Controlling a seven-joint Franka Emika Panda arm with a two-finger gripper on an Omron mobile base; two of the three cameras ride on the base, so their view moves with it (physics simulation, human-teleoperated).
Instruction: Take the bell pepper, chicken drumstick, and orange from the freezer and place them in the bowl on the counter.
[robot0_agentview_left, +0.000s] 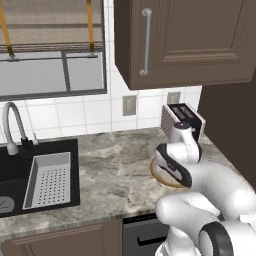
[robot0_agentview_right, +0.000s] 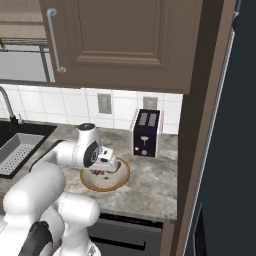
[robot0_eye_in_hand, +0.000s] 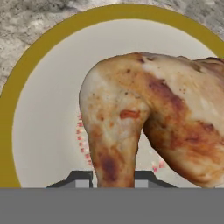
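Marbled stone desk (robot0_agentview_left: 110, 170) under brown wall cabinets, black sink (robot0_agentview_left: 15, 172) off at nine o'clock, toaster (robot0_agentview_right: 146, 132) against the tiles at one o'clock of the bowl (robot0_agentview_right: 121, 180). The hand (robot0_eye_in_hand: 113, 180) hangs low over that bowl, its two dark tips pinched tight on the narrow end of the chicken drumstick (robot0_eye_in_hand: 153, 113), the meaty end dangling over the pale centre, so letting go should drop it inside the gold rim. By my read this is the delivery step, with release not yet made.
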